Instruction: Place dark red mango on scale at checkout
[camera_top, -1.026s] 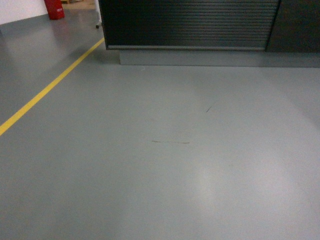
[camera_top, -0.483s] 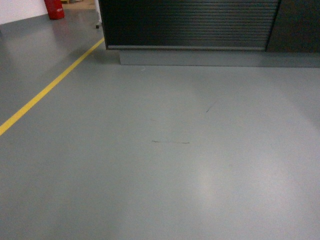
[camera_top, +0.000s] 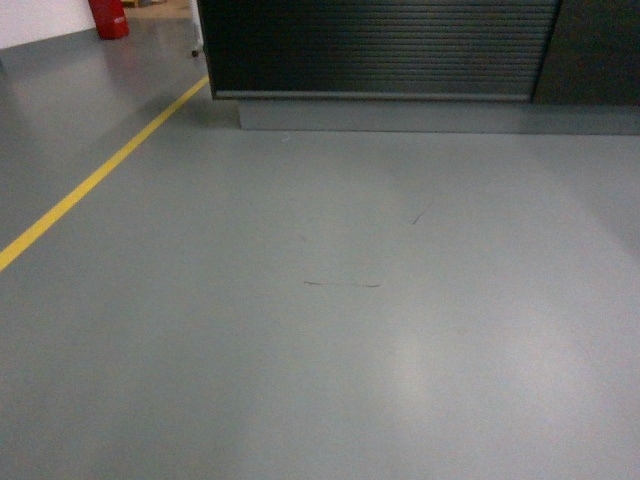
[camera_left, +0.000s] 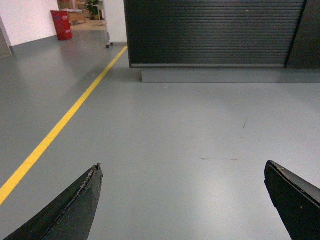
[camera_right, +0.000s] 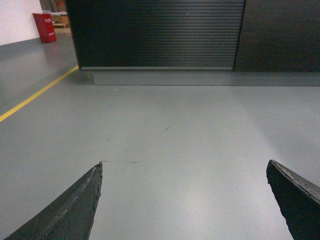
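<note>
The checkout (camera_top: 380, 50) shows at the top of the head view as a black ribbed front on a grey base, across a stretch of grey floor; the same front (camera_left: 215, 32) (camera_right: 160, 32) fills the top of both wrist views. Its top is out of frame, so the scale and the dark red mango are out of view. My left gripper (camera_left: 182, 172) is open over bare floor with nothing between its fingers. In the same way my right gripper (camera_right: 184, 171) is open and holds nothing. Neither gripper shows in the head view.
A yellow floor line (camera_top: 95, 178) runs diagonally on the left toward the counter's left corner. A red container (camera_top: 108, 17) stands at the far left back by a white wall. A plain dark panel (camera_top: 595, 50) adjoins the ribbed front on the right.
</note>
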